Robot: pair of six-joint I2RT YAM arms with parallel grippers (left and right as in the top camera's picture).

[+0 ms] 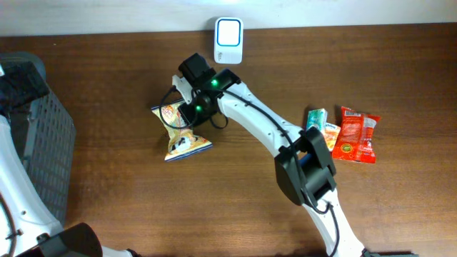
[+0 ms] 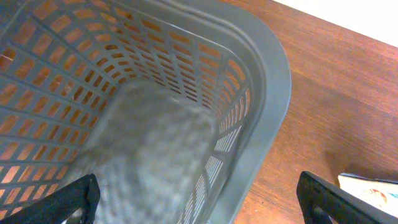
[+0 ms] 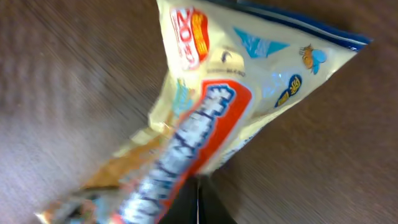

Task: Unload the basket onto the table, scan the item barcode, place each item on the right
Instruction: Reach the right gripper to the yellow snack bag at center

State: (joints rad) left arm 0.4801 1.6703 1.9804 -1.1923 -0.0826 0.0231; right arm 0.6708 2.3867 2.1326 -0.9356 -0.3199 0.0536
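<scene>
**Right gripper clamped on the snack bag, short of the scanner**

The right gripper (image 1: 187,114) has its jaws pinched together on a fold of the yellow snack bag (image 1: 183,134), which lies below and left of the white scanner (image 1: 228,32); whether the bag is clear of the table (image 1: 143,207) cannot be told. Far left of the scanner, the left gripper (image 2: 199,202) hangs over the grey basket (image 2: 267,74) with jaws wide apart, holding nothing. The hold looks to be on thin, slick film, so the bag could slip out or swing on its way to the scanner. No barcode shows in any view, so it may arrive facing away from the scanner, or creased by the pinch and unreadable. The red packet (image 1: 357,134) and green packet (image 1: 316,118) lie well right of the scanner, out of the path.
</scene>
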